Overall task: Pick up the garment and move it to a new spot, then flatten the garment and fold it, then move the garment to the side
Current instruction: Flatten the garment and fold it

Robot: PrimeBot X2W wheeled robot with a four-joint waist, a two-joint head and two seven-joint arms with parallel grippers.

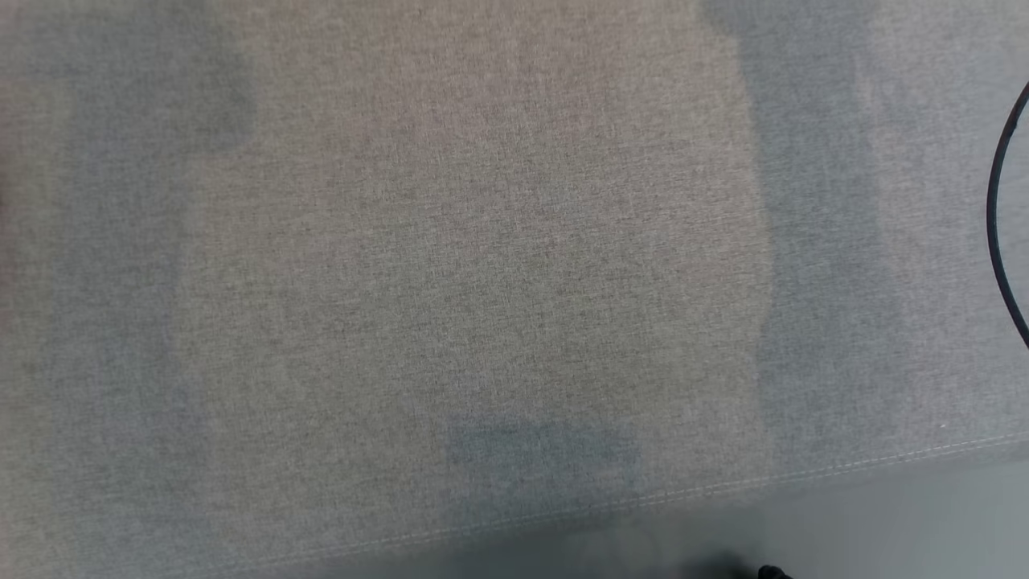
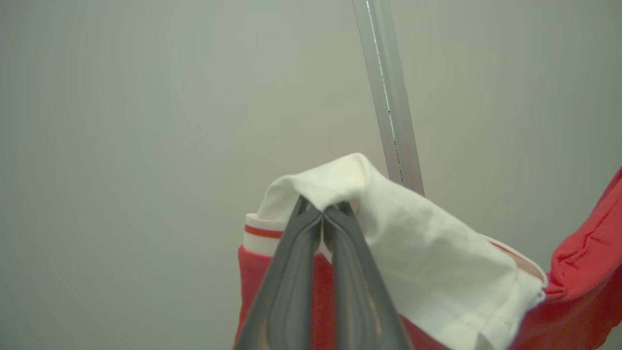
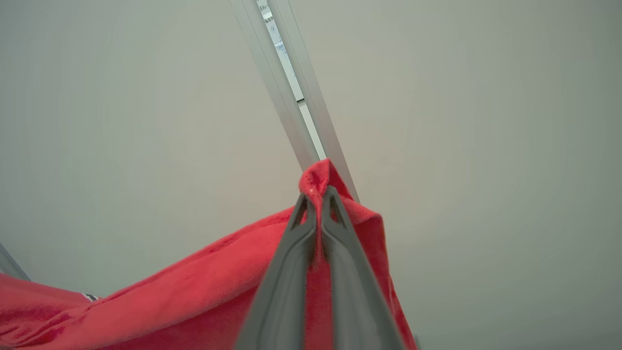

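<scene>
The garment (image 2: 437,272) is red with a white panel and a white cuff that has an orange stripe. In the left wrist view my left gripper (image 2: 322,214) is shut on the white fabric near that cuff, and the cloth drapes over the fingertips. In the right wrist view my right gripper (image 3: 318,197) is shut on a bunched red edge of the garment (image 3: 194,291), which hangs down to the left. Both wrist views look up at a pale ceiling, so the garment hangs in the air between the two grippers.
The head view looks down on a grey fabric surface (image 1: 482,281) with a stitched front edge (image 1: 723,486) at the lower right. A thin black curved cable (image 1: 997,217) lies at the right edge. A pale ceiling rail (image 2: 388,97) crosses above in the two wrist views.
</scene>
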